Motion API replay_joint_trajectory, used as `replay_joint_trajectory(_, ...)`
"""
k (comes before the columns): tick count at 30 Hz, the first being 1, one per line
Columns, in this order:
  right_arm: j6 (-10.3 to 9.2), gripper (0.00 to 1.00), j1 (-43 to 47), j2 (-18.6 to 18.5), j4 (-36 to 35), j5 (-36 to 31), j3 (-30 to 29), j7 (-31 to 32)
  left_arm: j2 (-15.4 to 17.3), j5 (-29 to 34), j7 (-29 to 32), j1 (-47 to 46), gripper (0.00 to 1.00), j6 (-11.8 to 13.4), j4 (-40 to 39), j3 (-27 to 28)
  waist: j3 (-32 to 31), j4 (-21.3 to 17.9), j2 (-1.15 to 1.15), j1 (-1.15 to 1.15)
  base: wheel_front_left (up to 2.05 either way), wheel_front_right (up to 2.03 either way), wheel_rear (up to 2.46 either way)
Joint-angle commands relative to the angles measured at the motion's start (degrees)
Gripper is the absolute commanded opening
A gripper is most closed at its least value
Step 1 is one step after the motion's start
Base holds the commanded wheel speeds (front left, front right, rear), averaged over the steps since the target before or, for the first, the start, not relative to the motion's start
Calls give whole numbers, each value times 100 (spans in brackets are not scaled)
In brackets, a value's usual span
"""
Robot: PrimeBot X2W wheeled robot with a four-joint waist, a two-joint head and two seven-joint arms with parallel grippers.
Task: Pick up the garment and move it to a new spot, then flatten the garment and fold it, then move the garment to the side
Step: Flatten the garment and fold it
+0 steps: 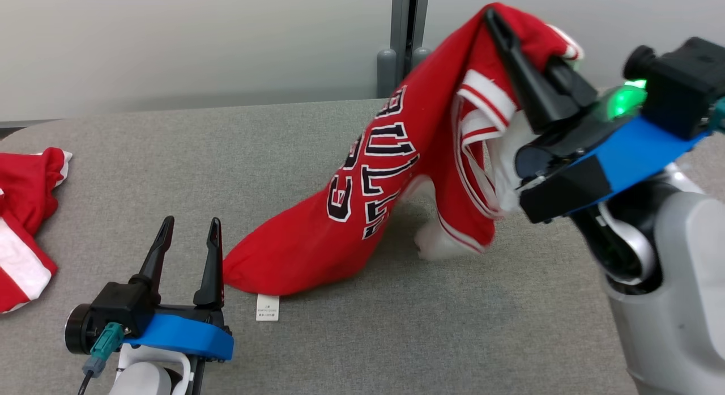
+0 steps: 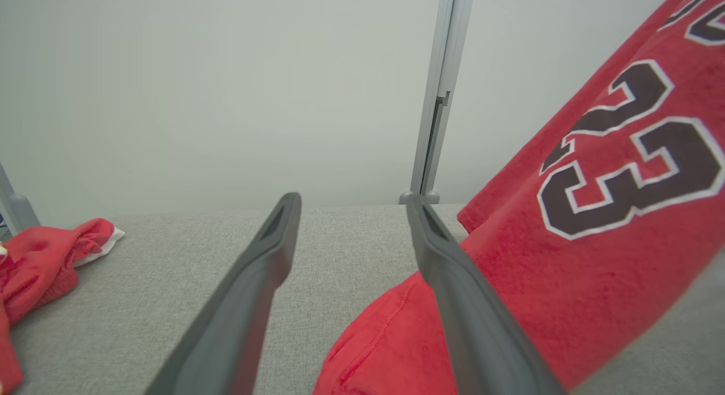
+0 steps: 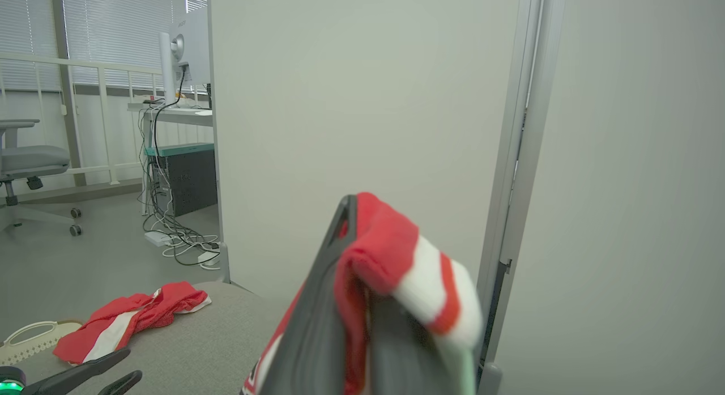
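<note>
One red jersey [image 1: 362, 213], white-trimmed, with black "BULLS" lettering and a 23 on it, hangs stretched from high on the right down to the grey table [image 1: 453, 338].

Upper end: a striped band of the cloth is pinched in the right gripper [image 1: 494, 18], fingers closed on it, high above the tabletop in front of the pale partition wall [image 1: 198, 43]. In the right wrist view a fold of red-and-white trim drapes over the fingertips.

Lower end: the hem is bunched on the table, left of the middle. A small white label [image 1: 267, 307] lies flat just below its edge. Under the lifted part, the white inner side of the cloth shows and touches the table.

Low at the near left, the left gripper [image 1: 191, 222] has its fingers spread with nothing between them. Bare table shows through the gap in the left wrist view. The finger nearer the jersey sits just beside the hem; I cannot tell whether they touch.

Also a second red garment [image 1: 25, 213] with a white stripe, crumpled at the table's left edge, well apart from the jersey.

A grey post [image 1: 403, 38] stands behind the table between two wall panels. Past the partition, in the right wrist view: an office chair [image 3: 34, 157], a desk [image 3: 170, 113] with a monitor [image 3: 187, 43], and cables [image 3: 175, 236] on the floor.
</note>
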Motion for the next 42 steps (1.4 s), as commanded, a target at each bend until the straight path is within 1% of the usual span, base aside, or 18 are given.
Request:
replay_joint_trajectory(1, 0, 0, 117, -38, -108, -65, -103, 67, 34, 3, -27, -40, 100, -2, -33, 15, 19, -1, 0, 0, 0, 0, 0)
replay_joint_trajectory(4, 1, 0, 239, -116, -178, -202, -412, 283, 33, 24, -27, -113, 100, -17, -68, -11, 116, 28, 0, 0, 0, 0, 0)
replay_joint_trajectory(7, 1, 0, 229, -345, 281, -369, -712, 311, 22, 46, -27, -207, 100, -50, -81, -61, 262, 113, 0, 0, 0, 0, 0)
replay_joint_trajectory(12, 1, 0, -192, -747, 1628, -539, -1016, -105, 11, 76, -28, -461, 100, -114, -51, -129, 568, 344, 0, 0, 0, 0, 0)
replay_joint_trajectory(16, 1, 0, -733, -1055, 2755, -694, -951, -636, 1, 128, -28, -684, 100, -169, -43, -215, 832, 571, 0, 0, 0, 0, 0)
replay_joint_trajectory(19, 1, 0, -1175, -1150, 3524, -788, -897, -1083, -45, 176, -27, -836, 100, -215, -40, -285, 991, 745, 0, 0, 0, 0, 0)
replay_joint_trajectory(22, 1, 0, -1530, -1096, 4300, -792, -926, -1359, -92, 203, -27, -968, 100, -236, -23, -332, 1104, 878, 0, 0, 0, 0, 0)
replay_joint_trajectory(23, 1, 9, -1613, -1060, 4554, -764, -933, -1379, -109, 211, -27, -1003, 100, -253, -10, -356, 1131, 916, 0, 0, 0, 0, 0)
replay_joint_trajectory(24, 1, 100, -1690, -1012, 4765, -744, -896, -1398, -123, 213, -27, -1029, 100, -262, 7, -368, 1148, 937, 0, 0, 0, 0, 0)
replay_joint_trajectory(28, 1, 100, -1908, -905, 5415, -680, -696, -1393, -157, 254, -27, -1110, 100, -274, 54, -389, 1189, 965, 0, 0, 0, 0, 0)
replay_joint_trajectory(30, 0, 100, -1908, -836, 5742, -604, -550, -1139, -157, 255, -27, -1112, 100, -269, 80, -361, 1164, 923, 0, 0, 0, 0, 0)
replay_joint_trajectory(34, 0, 100, -1839, -765, 6138, -364, -323, -556, -148, 260, -27, -1030, 100, -254, 144, -295, 1023, 783, 0, 0, 0, 0, 0)
replay_joint_trajectory(37, 1, 100, -1693, -786, 6158, -307, -174, -246, -141, 260, -27, -908, 100, -229, 178, -254, 868, 647, 0, 0, 0, 0, 0)
replay_joint_trajectory(42, 0, 100, -1187, -758, 5700, -160, -99, -218, -125, 236, -27, -735, 100, -191, 244, -188, 581, 421, 0, 0, 0, 0, 0)
